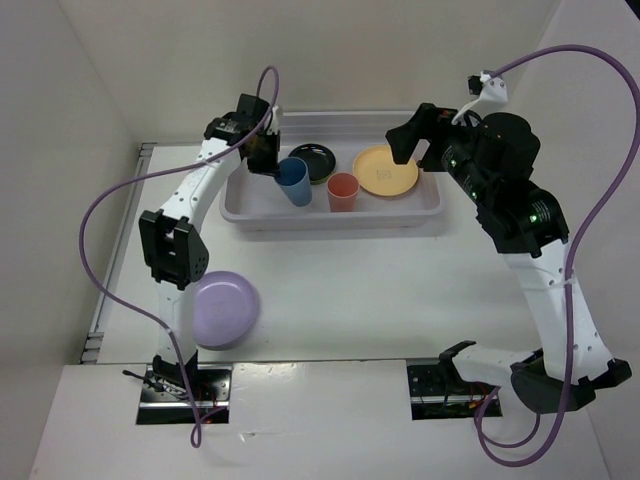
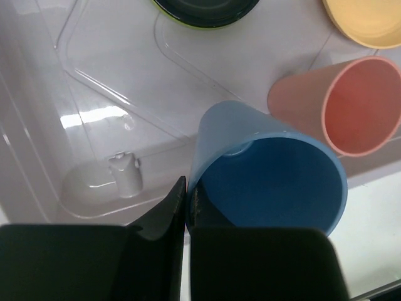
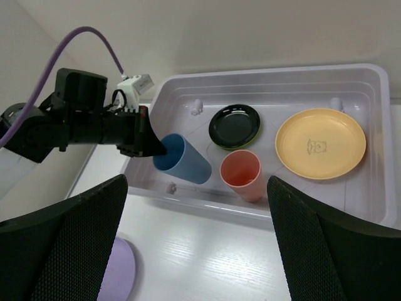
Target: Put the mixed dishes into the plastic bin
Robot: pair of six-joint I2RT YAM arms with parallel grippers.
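While pinching the rim of the tilted blue plastic cup (image 2: 263,182) with the left gripper (image 2: 186,191) clamped together on its thin wall, lower gently down to the floor of the large pale translucent plastic bin (image 1: 330,222), left of centre in the overhead view. Tip upright first, to avoid a probable roll on release. Steer clear of the coral-red plastic cup (image 1: 343,190), upright just to the right of the blue one and near enough to knock. Mind also the small black plastic plate (image 1: 315,160) just behind, stacked on a small lime-green plastic plate (image 3: 255,133) visible only as a sliver of rim. Spread the jaws only after seating the base flat, then lift straight up rather than sideways, so as not to drag the rim along. Leave the right gripper (image 1: 412,148) out of the way, hanging with jaws wide apart and holding nothing over the right end of the bin, beside the large yellow-orange plastic plate (image 1: 385,170). Afterwards, go for the large lavender plastic plate (image 1: 228,308), alone on the white surface (image 1: 400,300) at lower left of the overhead view, partly under the left arm and apparently the last piece outside the bin.
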